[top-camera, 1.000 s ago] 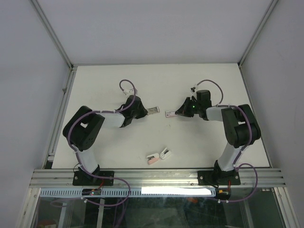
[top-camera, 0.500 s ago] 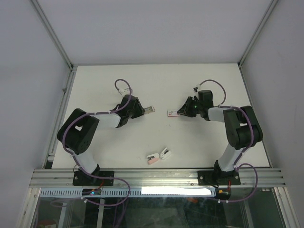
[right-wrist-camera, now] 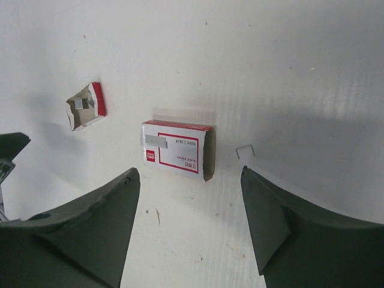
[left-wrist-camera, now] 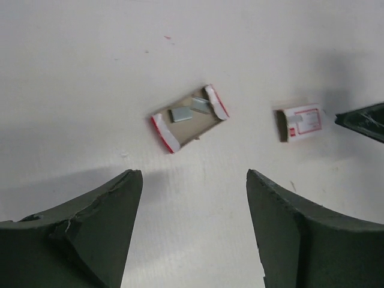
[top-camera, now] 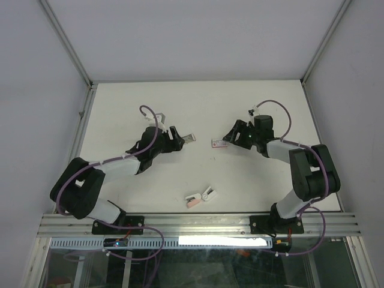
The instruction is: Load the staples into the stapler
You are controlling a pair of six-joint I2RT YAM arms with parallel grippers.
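**Left wrist view: staple box in two pieces, both grippers spread**

The left gripper [left-wrist-camera: 193,177], fingers apart and holding nothing, frames the flat cardboard tray [left-wrist-camera: 189,117] of silvery staple strips [left-wrist-camera: 180,114]. The right gripper [right-wrist-camera: 189,174], equally spread, frames the red-and-white printed sleeve [right-wrist-camera: 177,150] to the tray's right. The V-shaped pink-and-white stapler [top-camera: 201,196] lies nearer, well apart.

Entry, as I logged it: the left arm [top-camera: 120,166] and right arm [top-camera: 279,148] each had black joint housings, white link shells, a purple cable looped outside and a black base plate. The left gripper [left-wrist-camera: 192,174] and right gripper [right-wrist-camera: 189,171] carried dark, matte, wedge-shaped fingers.
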